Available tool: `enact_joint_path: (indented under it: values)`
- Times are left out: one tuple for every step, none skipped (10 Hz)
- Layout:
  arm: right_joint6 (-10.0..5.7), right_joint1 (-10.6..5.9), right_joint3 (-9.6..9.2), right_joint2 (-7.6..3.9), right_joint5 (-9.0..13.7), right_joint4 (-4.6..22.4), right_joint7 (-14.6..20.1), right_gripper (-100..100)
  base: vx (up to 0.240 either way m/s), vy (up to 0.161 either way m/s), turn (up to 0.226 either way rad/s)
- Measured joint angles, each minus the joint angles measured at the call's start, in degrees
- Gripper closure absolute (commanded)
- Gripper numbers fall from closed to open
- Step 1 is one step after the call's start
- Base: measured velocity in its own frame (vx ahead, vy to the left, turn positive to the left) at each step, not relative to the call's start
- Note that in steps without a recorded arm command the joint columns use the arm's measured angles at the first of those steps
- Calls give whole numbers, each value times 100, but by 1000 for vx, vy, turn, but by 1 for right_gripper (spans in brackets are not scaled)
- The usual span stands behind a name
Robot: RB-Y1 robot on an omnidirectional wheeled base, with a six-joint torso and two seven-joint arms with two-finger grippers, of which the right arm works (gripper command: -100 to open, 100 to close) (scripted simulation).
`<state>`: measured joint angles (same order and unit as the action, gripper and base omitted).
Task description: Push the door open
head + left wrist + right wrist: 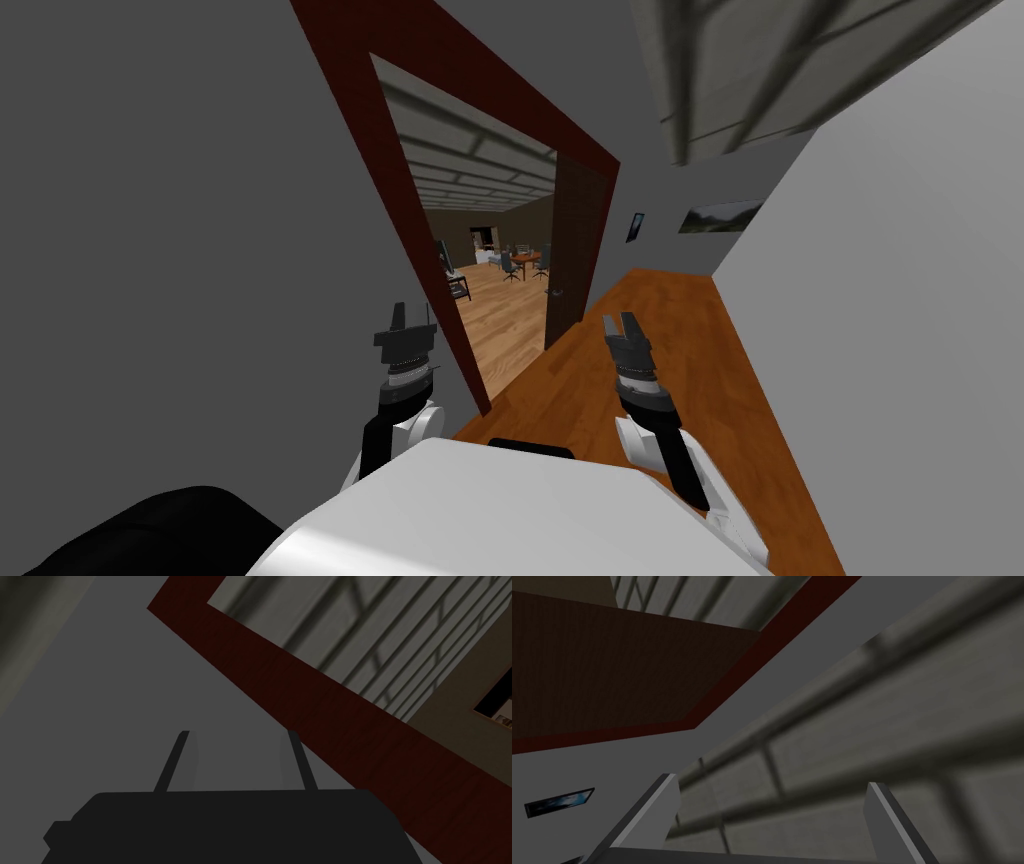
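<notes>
Ahead, the upright door (578, 250) stands in line with its frame, filling the right part of the doorway.

The head camera looks forward and slightly down, with the dark red wooden door frame (500, 90) slanting through the frame's upper middle. The left wrist camera faces up along the left gripper (237, 733), close to that door frame (325, 706). The right wrist camera looks up past the right gripper (772, 778) at the grey panelled ceiling (887, 701), with the same door frame (784, 626) at upper left.
</notes>
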<state>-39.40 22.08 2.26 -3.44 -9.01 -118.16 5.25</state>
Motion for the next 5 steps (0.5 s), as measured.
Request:
enact_joint_path:
  values:
    - [-8, -44, -11, -20, -27, 103, 32, -100, 76, -70, 37]
    - [-31, -77, -23, -37, -53, 215, 62, -100, 87, -81, 34]
    - [-67, -147, -19, -62, -72, 374, 95, -100, 102, -72, 33]
    - [-90, -154, -52, -65, -108, 458, 118, -100, 111, -55, 40]
    - [-109, -207, -69, -76, -141, 584, 142, -100, 105, -65, 38]
